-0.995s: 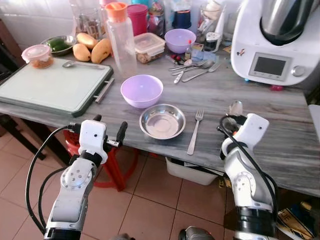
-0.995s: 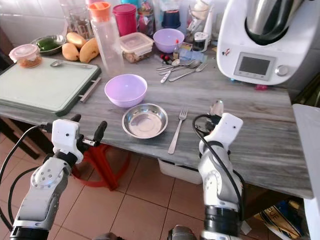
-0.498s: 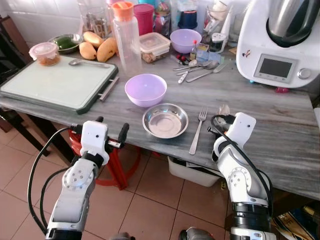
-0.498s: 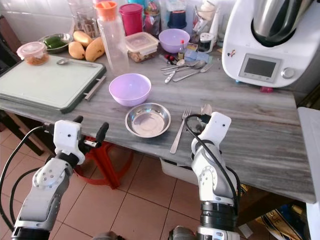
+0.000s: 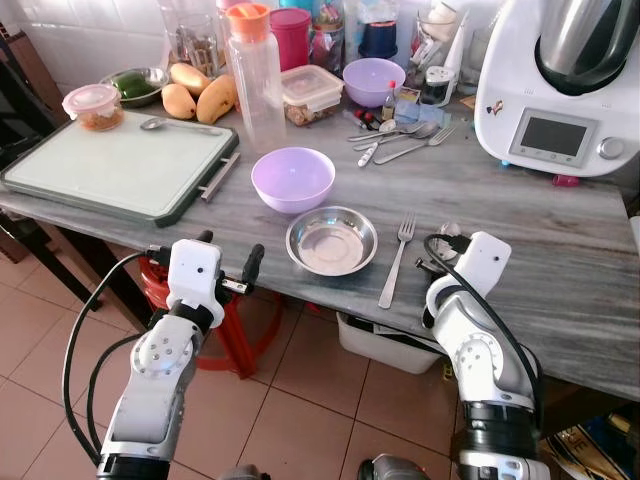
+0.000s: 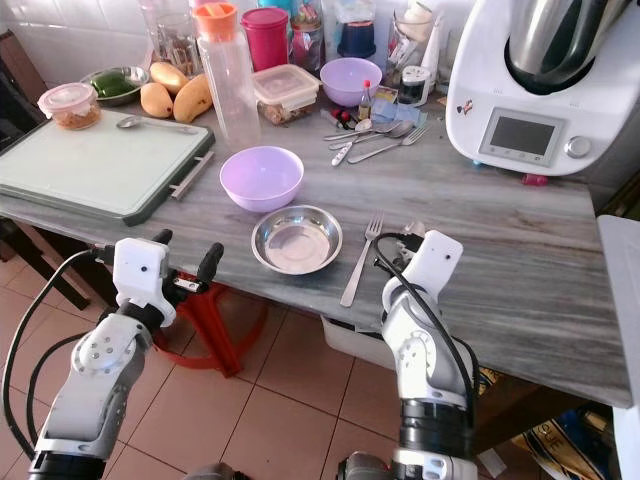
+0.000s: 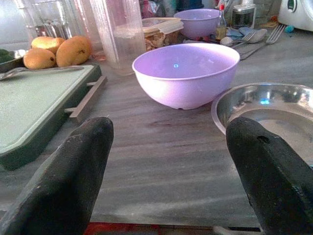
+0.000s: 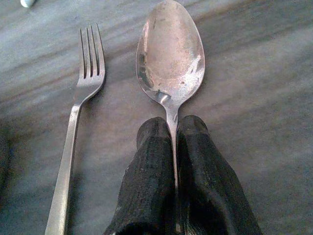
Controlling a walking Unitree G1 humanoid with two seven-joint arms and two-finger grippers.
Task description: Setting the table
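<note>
1. Two grippers in play, both placed here against the steel dish (image 5: 331, 240) near the front edge of the grey-grained counter (image 5: 520, 215).
2. Right gripper (image 8: 173, 134) just right of the fork, on the far side of it from the dish, low over the counter, fingers (image 8: 149, 166) pinched together on the handle of a spoon (image 8: 170, 54).
3. Spoon bowl facing up, pointing away from the robot, lying parallel to the fork (image 8: 78, 112) and just beside it, not touching; whether resting on the counter or held just above it, cannot tell.
4. Fork (image 5: 395, 262) immediately right of the dish, tines pointing to the back of the counter, handle toward the front edge.
5. Left gripper (image 5: 225, 275) to the left of the dish and in front of the counter edge, above the countertop level, fingers (image 7: 68, 181) spread wide and holding nothing.
6. Lilac bowl (image 5: 292, 179) directly behind the dish, close to it; in the left wrist view the two rims look nearly touching.
7. Green cutting board (image 5: 115, 165) well left of the dish, with a spoon lying on its far edge.
8. Clear bottle with orange cap (image 5: 255, 70) behind the lilac bowl; second lilac bowl (image 5: 373, 80) and loose cutlery (image 5: 400, 140) further back from the dish.
9. White kitchen machine (image 5: 560, 90) far right and behind the dish.
</note>
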